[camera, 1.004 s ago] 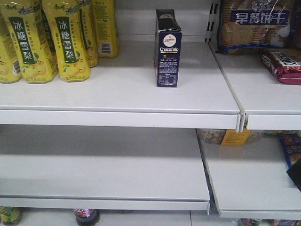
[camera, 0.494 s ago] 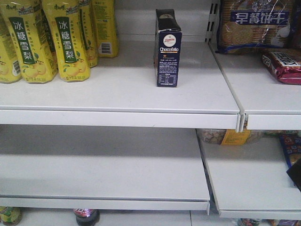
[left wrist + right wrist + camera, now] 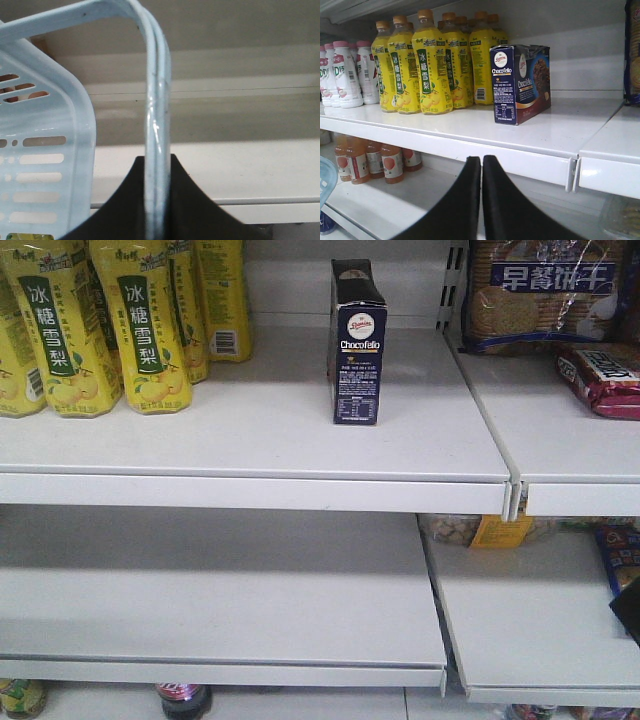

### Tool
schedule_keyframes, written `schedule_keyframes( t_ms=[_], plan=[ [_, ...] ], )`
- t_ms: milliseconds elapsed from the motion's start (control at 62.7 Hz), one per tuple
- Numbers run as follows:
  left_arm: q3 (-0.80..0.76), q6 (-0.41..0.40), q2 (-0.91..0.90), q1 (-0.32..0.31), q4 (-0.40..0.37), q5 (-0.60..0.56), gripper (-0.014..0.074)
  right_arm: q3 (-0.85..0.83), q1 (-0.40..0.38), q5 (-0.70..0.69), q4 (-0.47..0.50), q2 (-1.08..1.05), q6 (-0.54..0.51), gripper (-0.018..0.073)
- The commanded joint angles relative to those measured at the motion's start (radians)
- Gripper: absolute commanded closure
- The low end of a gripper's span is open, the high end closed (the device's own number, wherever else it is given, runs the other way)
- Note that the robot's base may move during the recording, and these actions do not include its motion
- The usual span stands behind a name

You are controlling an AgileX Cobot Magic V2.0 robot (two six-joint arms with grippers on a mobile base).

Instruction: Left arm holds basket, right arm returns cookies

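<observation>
The cookies [image 3: 357, 345] stand upright on the upper shelf [image 3: 250, 430], well right of the bottles [image 3: 110, 320]. On the adjoining shelf [image 3: 560, 430] to the right, a biscuit bag [image 3: 540, 290] stands far, with a pack [image 3: 605, 378] near it. The basket [image 3: 45, 150] hangs left, its handle [image 3: 156, 125] in the left gripper [image 3: 160, 200].

White metal shelves [image 3: 250, 440] fill the front view in two tiers, split by a seam [image 3: 515, 495] on the right. A pale back panel [image 3: 290, 280] stands behind them. The shelf tops are glossy, with soft shadow under the upper tier.
</observation>
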Motion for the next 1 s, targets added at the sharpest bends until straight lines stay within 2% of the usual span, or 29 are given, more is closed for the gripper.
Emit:
schedule_keyframes(
  t_ms=[0,32,80,143,287,383,462,526,606,670,717,797,988],
  plan=[
    [-0.018,0.012,-0.012,-0.001,0.014,-0.105,0.0603,-0.029,0.001,0.037,-0.027,0.012,-0.032,0.057],
    [-0.018,0.012,-0.012,-0.001,0.014,-0.105,0.0603,-0.032,0.001,0.057,0.06,0.012,-0.073,0.057],
    [-0.018,0.012,-0.012,-0.001,0.014,-0.105,0.0603,-0.043,0.001,0.12,0.228,0.012,-0.201,0.057],
    [-0.018,0.012,-0.012,-0.001,0.014,-0.105,0.0603,-0.054,0.0,0.173,0.404,0.009,-0.352,0.057],
    [-0.018,0.012,-0.012,-0.001,0.014,-0.105,0.0603,-0.056,-0.004,0.155,0.663,-0.031,-0.76,0.057],
    [-0.018,0.012,-0.012,-0.001,0.014,-0.105,0.0603,-0.052,-0.063,0.088,0.868,-0.09,-1.043,0.057],
    [-0.018,0.012,-0.012,-0.001,0.014,-0.105,0.0603,-0.037,-0.18,0.021,1.074,-0.132,-1.272,0.057],
    [-0.018,0.012,-0.012,-0.001,0.014,-0.105,0.0603,-0.009,-0.318,-0.051,1.246,-0.161,-1.447,0.057],
    [-0.018,0.012,-0.012,-0.001,0.014,-0.105,0.0603,0.048,-0.537,-0.16,1.486,-0.189,-1.692,0.057],
    [-0.018,0.012,-0.012,-0.001,0.014,-0.105,0.0603,0.085,-0.673,-0.221,1.646,-0.209,-1.825,0.057],
    [-0.018,0.012,-0.012,-0.001,0.014,-0.105,0.0603,0.103,-0.748,-0.236,1.729,-0.224,-1.864,0.057],
    [-0.018,0.012,-0.012,-0.001,0.014,-0.105,0.0603,0.133,-0.863,-0.226,1.801,-0.258,-1.865,0.057],
    [-0.018,0.012,-0.012,-0.001,0.014,-0.105,0.0603,0.223,-1.005,-0.209,1.86,-0.296,-1.859,0.057]
  ],
)
